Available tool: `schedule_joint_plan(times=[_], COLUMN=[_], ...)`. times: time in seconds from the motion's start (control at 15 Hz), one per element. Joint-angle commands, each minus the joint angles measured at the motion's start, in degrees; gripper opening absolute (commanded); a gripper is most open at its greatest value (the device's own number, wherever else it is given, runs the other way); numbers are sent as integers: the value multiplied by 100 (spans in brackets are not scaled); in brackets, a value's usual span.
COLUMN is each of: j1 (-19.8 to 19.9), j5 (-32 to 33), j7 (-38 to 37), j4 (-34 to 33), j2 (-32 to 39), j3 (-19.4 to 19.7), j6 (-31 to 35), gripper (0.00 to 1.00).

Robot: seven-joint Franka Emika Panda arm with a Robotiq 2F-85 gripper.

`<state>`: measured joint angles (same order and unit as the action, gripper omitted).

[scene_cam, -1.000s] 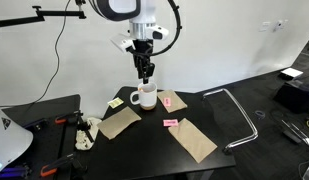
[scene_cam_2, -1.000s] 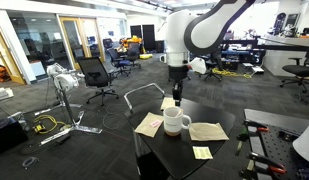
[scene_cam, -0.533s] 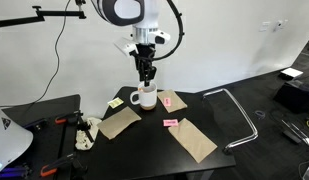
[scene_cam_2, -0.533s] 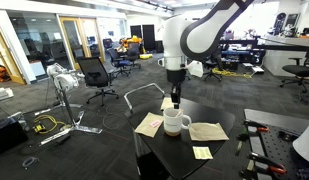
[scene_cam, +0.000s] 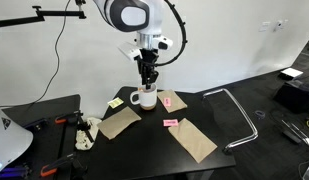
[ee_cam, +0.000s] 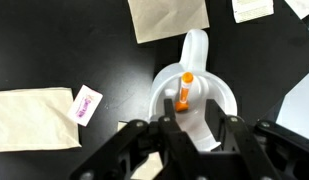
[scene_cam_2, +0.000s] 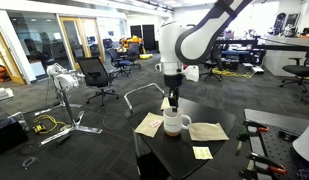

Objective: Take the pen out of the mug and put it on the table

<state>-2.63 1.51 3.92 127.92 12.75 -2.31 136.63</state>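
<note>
Since the earlier frames, the arm has lowered slightly. This has brought the gripper (scene_cam: 145,78) closer above the mug (scene_cam: 144,98) in both exterior views.

**Gripper state.** In the wrist view the gripper (ee_cam: 198,122) is spread. Its two fingers stand apart directly over the mouth of the mug (ee_cam: 222,95). No finger is seen pressing on anything.

**Task object.** The pen (ee_cam: 184,92) is inside the mug. It leans on the interior wall, with its upper end toward the handle side. It lies in the gap between the fingers, nearer one finger than the other. The pictures do not settle whether it touches that finger.

**Progress.**
1. Approach to the mug: judged nearly complete.
2. Grasp of the pen: not yet done.
3. Lift clear of the mug: not yet done.
4. Placement on the table (ee_cam: 54,45): not yet done.

**Containers.** The mug is the only container in view and holds only the pen. No liquid or other item shows inside it.

**Surroundings.** Brown paper sheets (ee_cam: 166,18) lie on the table near the mug. One sheet is beyond the handle and others are off to the sides. A pink packet (ee_cam: 85,104) lies apart from the mug. Bare black table next to the mug appears suitable for set-down.
</note>
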Motion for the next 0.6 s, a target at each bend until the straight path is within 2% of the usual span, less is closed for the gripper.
schedule_joint_plan(times=[0.0,0.53], j1=[-16,-34], j5=[73,96], j7=[-151,-177], j4=[-217,-292], j2=[189,362], j3=[16,22], j6=[-95,-209], gripper=[39,39])
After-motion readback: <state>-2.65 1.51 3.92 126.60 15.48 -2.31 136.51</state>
